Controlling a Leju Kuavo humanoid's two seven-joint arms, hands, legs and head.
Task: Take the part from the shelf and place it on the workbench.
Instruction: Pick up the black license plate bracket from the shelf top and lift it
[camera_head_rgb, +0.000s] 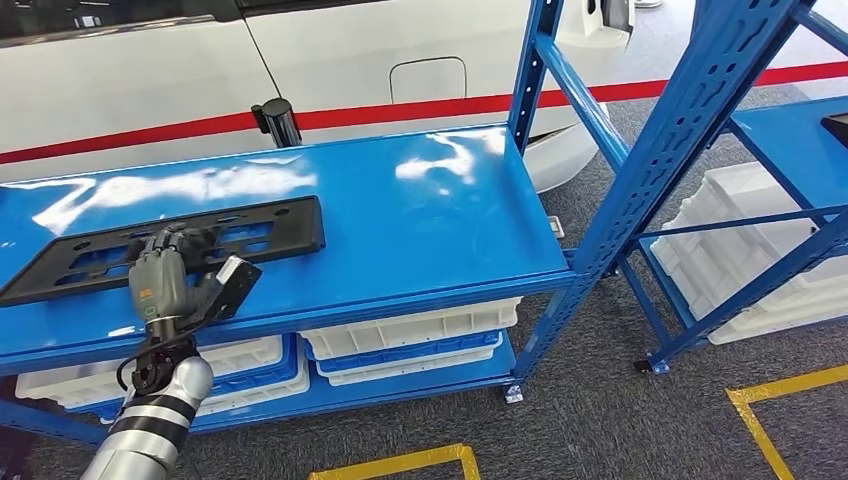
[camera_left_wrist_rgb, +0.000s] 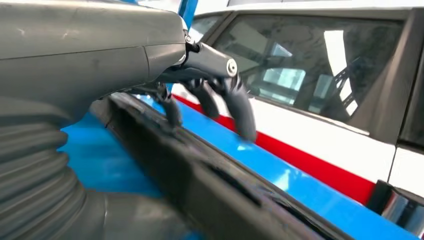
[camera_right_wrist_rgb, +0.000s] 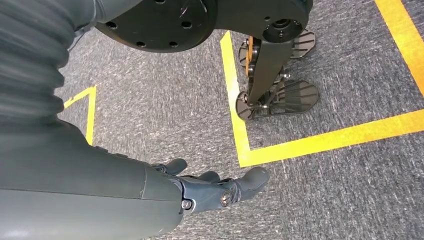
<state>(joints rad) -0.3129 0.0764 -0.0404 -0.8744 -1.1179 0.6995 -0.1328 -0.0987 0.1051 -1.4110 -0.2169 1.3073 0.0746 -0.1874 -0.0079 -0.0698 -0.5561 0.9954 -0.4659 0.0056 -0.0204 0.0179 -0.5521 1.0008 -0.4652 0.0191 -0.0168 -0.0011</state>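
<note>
White bins under blue shelf, left hand fingers curled over black part.

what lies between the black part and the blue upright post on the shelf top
Nothing: in the head view, bare glossy blue shelf top runs from the black part to the blue upright post.

No text, label, brand, number or sign can be read in any of the views. The left hand carries a small orange-and-green mark on its back, at the lower left of the head view, too small to make out.
</note>
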